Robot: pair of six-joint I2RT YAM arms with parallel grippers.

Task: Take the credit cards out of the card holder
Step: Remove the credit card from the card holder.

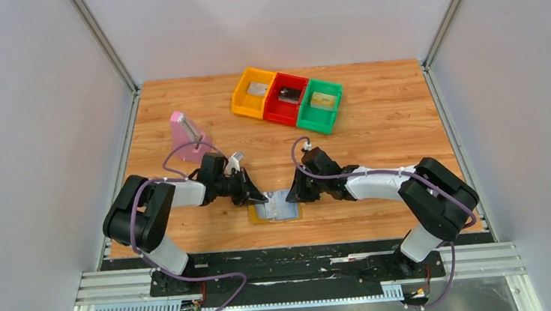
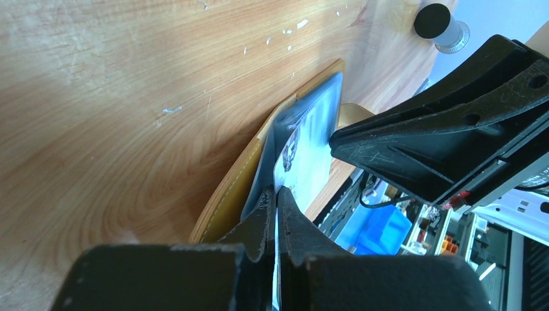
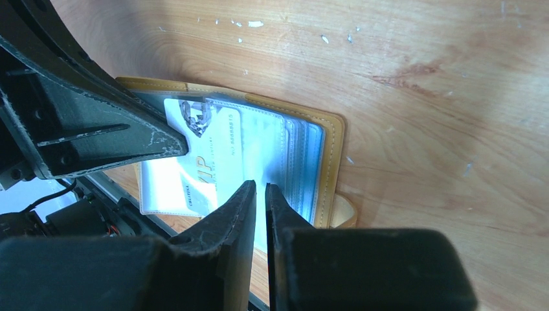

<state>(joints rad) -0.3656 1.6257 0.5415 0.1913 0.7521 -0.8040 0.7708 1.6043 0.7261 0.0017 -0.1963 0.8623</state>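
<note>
The card holder (image 1: 275,206) lies open near the table's front edge, tan outside (image 3: 333,149), with light blue clear sleeves inside. A silver-white credit card (image 3: 213,139) with a diamond print sits on the sleeves. My left gripper (image 2: 276,191) is shut on that card's (image 2: 304,162) edge, low at the holder's left side (image 1: 259,198). My right gripper (image 3: 259,186) comes in from the right (image 1: 291,197). Its tips rest on the sleeves, with only a thin slit between them and nothing visibly in it.
At the back stand a yellow bin (image 1: 254,92), a red bin (image 1: 286,98) and a green bin (image 1: 321,105), each with a card inside. A pink block (image 1: 186,135) stands at the left. The holder's tan tab (image 3: 345,212) points to the right.
</note>
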